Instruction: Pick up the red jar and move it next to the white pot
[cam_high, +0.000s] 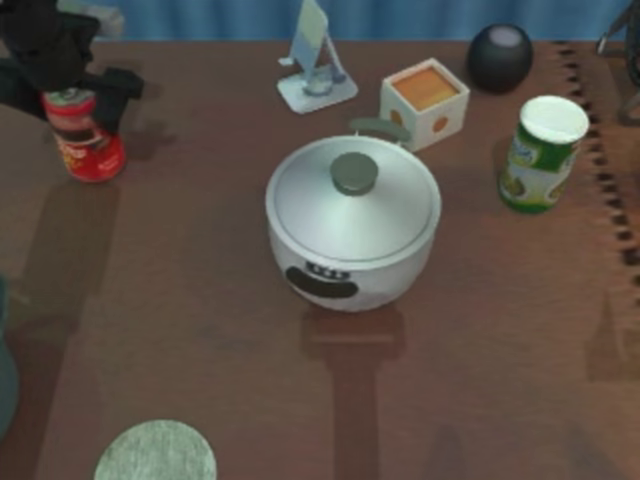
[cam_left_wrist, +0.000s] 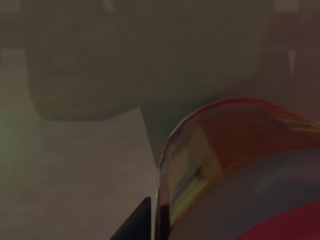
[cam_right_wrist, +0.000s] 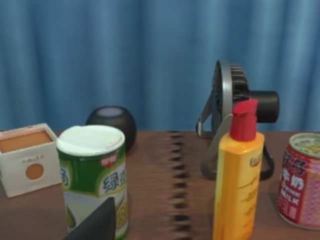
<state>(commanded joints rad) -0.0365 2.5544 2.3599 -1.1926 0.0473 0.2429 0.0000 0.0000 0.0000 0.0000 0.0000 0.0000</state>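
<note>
The red jar (cam_high: 88, 140) stands at the far left of the table, well left of the white pot (cam_high: 352, 225), which sits at the centre with its silvery lid and grey knob. My left gripper (cam_high: 70, 100) reaches down over the jar's top and is shut on it. In the left wrist view the red jar (cam_left_wrist: 240, 165) takes up the lower right of the picture, with one dark finger (cam_left_wrist: 137, 225) against its side. Whether the jar's base touches the table I cannot tell. My right gripper (cam_right_wrist: 145, 236) is outside the top view and stands open, with one finger (cam_right_wrist: 97, 225) showing.
Behind the pot stand a white cube with an orange top (cam_high: 425, 100), a phone stand (cam_high: 315, 65) and a black sphere (cam_high: 500, 55). A green-and-white jar (cam_high: 540, 150) is at the right, a grey disc (cam_high: 155, 455) at the front left. A yellow bottle (cam_right_wrist: 237, 180) is near my right gripper.
</note>
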